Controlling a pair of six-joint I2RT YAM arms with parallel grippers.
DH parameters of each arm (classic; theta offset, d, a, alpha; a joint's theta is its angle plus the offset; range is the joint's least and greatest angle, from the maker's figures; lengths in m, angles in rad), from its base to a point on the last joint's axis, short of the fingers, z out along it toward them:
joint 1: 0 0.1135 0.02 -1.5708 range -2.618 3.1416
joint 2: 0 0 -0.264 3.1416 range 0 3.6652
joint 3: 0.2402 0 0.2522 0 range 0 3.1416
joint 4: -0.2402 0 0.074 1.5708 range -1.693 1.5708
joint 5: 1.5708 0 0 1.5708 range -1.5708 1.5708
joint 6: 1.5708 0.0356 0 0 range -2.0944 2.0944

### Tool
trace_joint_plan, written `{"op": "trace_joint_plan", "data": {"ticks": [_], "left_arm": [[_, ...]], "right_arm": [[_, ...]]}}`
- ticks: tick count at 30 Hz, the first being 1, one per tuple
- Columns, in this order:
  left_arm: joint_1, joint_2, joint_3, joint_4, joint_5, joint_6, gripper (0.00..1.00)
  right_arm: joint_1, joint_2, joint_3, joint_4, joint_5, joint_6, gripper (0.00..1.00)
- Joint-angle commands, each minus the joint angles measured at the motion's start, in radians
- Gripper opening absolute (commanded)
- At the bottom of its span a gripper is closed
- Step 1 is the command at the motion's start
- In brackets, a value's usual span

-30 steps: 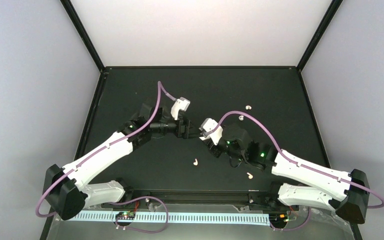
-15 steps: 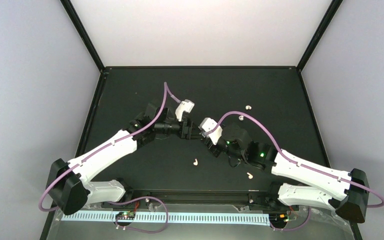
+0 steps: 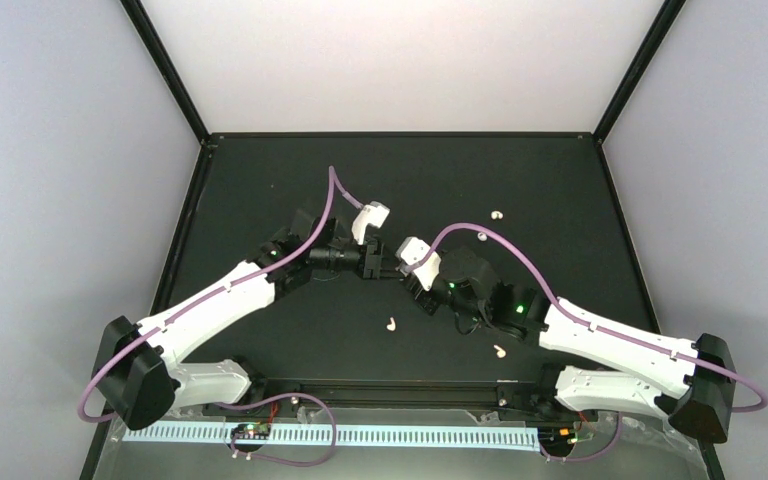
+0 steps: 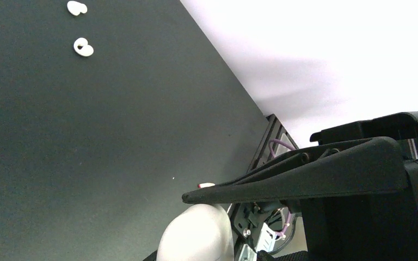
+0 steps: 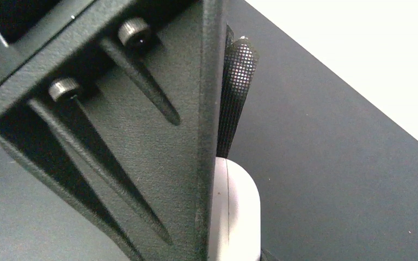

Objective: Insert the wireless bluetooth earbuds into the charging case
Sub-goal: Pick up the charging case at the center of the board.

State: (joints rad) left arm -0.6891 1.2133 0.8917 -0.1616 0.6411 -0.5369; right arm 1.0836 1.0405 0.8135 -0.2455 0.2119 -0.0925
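Observation:
The charging case is hidden between the two grippers in the top view. It shows as a glossy white rounded end in the left wrist view point(image 4: 196, 236) and, with its lid seam closed, in the right wrist view point(image 5: 239, 212). My left gripper point(image 3: 380, 263) and right gripper point(image 3: 407, 275) meet tip to tip at mid-table. The left upper finger point(image 4: 283, 179) rests on the case. The right finger point(image 5: 141, 163) presses on its side. Two small pale pieces lie at the back right point(image 3: 498, 214) point(image 3: 482, 236), and two near the front point(image 3: 391, 324) point(image 3: 500, 351). I cannot tell which are earbuds.
The black mat point(image 3: 260, 190) has a raised black frame on its edges, with white walls behind. The two back pieces also show in the left wrist view point(image 4: 77, 7) point(image 4: 83, 47), the second with a dark spot. Purple cables arch over both wrists.
My left arm has moved slightly right, its gripper still up against the right gripper. The right gripper has shifted slightly left. The small pieces have not moved.

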Motion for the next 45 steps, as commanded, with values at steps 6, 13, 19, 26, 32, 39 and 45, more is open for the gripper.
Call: {"op": "trace_joint_plan", "data": {"ticks": [6,13,19,26,32,39,45], "left_arm": [[-0.013,-0.001,-0.023,0.017,0.046,-0.02,0.43],[-0.017,0.0,-0.03,0.019,0.047,-0.017,0.24],[-0.017,-0.01,-0.029,0.031,0.039,-0.025,0.13],[-0.006,-0.058,-0.002,0.025,-0.013,-0.002,0.05],[0.024,-0.169,-0.032,0.082,-0.078,0.042,0.02],[0.025,-0.397,-0.264,0.535,-0.034,0.023,0.01],[0.023,-0.52,-0.417,0.878,-0.017,0.072,0.02]], "right_arm": [[0.007,0.004,0.032,0.058,0.037,-0.007,0.38],[0.007,0.007,0.033,0.059,0.032,-0.003,0.39],[0.007,0.004,0.041,0.052,0.017,0.008,0.5],[0.005,-0.069,0.053,0.034,0.054,0.09,0.93],[0.004,-0.204,0.118,0.015,0.022,0.169,0.99],[-0.002,-0.25,0.156,0.078,-0.115,0.316,1.0],[-0.008,-0.254,0.13,0.151,-0.246,0.382,0.98]]}}
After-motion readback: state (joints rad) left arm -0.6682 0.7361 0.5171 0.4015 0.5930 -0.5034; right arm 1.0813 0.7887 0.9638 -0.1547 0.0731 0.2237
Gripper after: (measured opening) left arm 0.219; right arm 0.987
